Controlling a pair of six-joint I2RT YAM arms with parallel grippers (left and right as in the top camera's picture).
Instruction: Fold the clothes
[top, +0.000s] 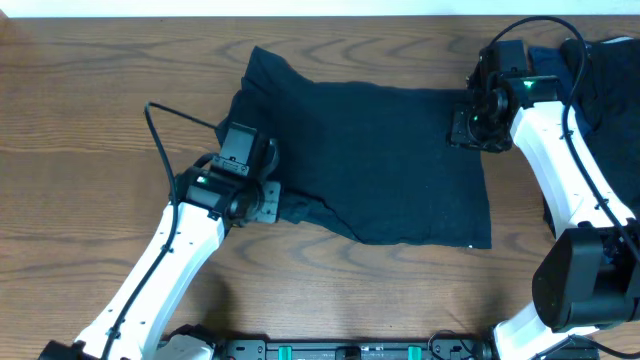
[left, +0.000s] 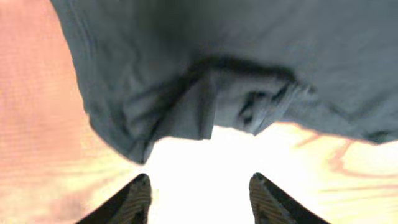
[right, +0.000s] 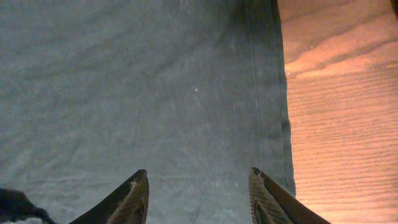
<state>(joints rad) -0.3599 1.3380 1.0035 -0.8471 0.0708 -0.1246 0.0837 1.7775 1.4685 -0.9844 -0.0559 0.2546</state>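
Observation:
A dark navy T-shirt (top: 370, 160) lies spread flat across the middle of the table. My left gripper (top: 268, 200) sits at its lower left edge, beside a bunched sleeve (left: 249, 106). In the left wrist view this gripper (left: 200, 186) is open over bare table, just short of the fabric, with nothing between its fingers. My right gripper (top: 468, 125) hovers over the shirt's upper right edge. In the right wrist view it (right: 198, 183) is open above the flat cloth (right: 124, 81), close to the stitched hem (right: 267, 93), and holds nothing.
More dark clothes (top: 600, 80) lie heaped at the back right corner, partly under the right arm. Bare wooden table (top: 80, 120) surrounds the shirt on the left and front. A black cable (top: 160, 130) loops off the left arm.

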